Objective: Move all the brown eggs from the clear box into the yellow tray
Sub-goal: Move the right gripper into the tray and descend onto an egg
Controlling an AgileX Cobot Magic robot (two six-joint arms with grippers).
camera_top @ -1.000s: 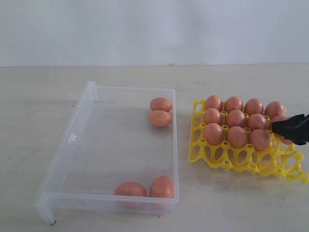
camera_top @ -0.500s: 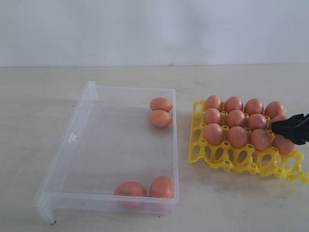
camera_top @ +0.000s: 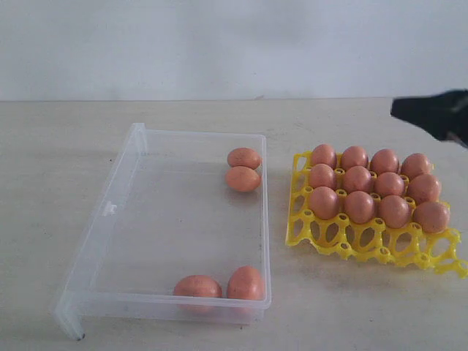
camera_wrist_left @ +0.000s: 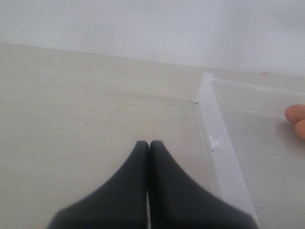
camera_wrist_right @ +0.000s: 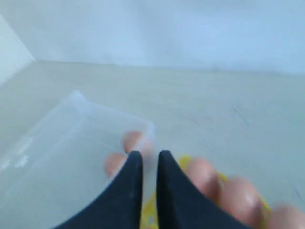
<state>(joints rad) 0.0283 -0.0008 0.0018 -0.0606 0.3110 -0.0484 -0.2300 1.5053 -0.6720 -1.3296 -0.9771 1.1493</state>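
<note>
The clear box (camera_top: 95, 227) holds two brown eggs at its far right corner (camera_top: 243, 158) and two at its near right corner (camera_top: 245, 282). The yellow tray (camera_top: 344, 247) to its right carries several eggs (camera_top: 357, 178) filling three rows; its front row of cups has none. My right gripper (camera_top: 395, 110) hangs high over the tray's far right. It is narrowly open (camera_wrist_right: 150, 153) with nothing between the fingers. My left gripper (camera_wrist_left: 148, 143) is shut and holds nothing. It hovers over bare table beside the box's rim (camera_wrist_left: 217, 138), out of the exterior view.
The tabletop is pale beige and a white wall (camera_top: 234, 44) runs along its far edge. The tray's right corner (camera_top: 459, 267) lies at the edge of the exterior view.
My right gripper let go of an egg in the right end cup of the tray's third row, then rose up and back from the tray. The left gripper has not moved.
</note>
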